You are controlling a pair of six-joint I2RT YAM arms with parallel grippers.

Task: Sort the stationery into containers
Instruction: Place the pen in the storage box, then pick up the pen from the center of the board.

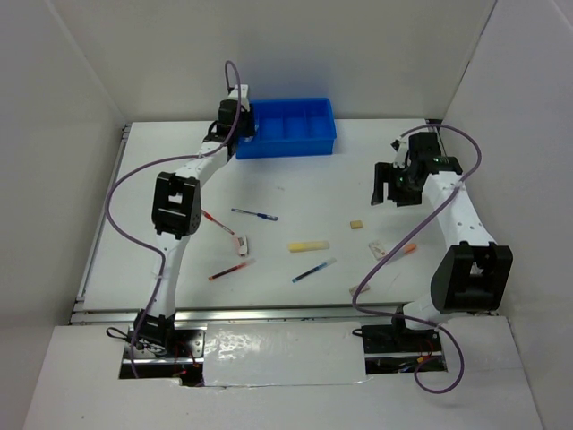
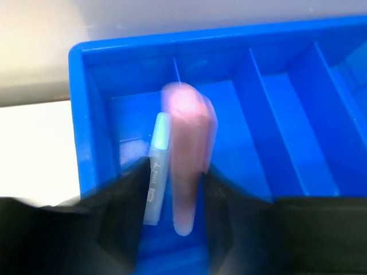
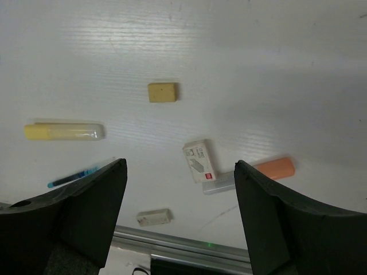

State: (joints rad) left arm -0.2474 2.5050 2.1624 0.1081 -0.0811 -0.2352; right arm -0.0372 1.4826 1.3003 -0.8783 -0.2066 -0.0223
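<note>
Your left pincer [image 2: 175, 195] hangs over the end compartment of the blue tray [image 2: 80, 114], a blurred pink marker [image 2: 186, 143] between its fingers, gripped or loose you cannot tell; it may strike the divider [image 2: 175, 66] and fall into the neighbour compartment.

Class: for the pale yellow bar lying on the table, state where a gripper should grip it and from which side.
Likely best: grip the pale yellow bar at mid-length, across its narrow width, coming straight down from above. It lies flat with bare table along both long sides.
</note>
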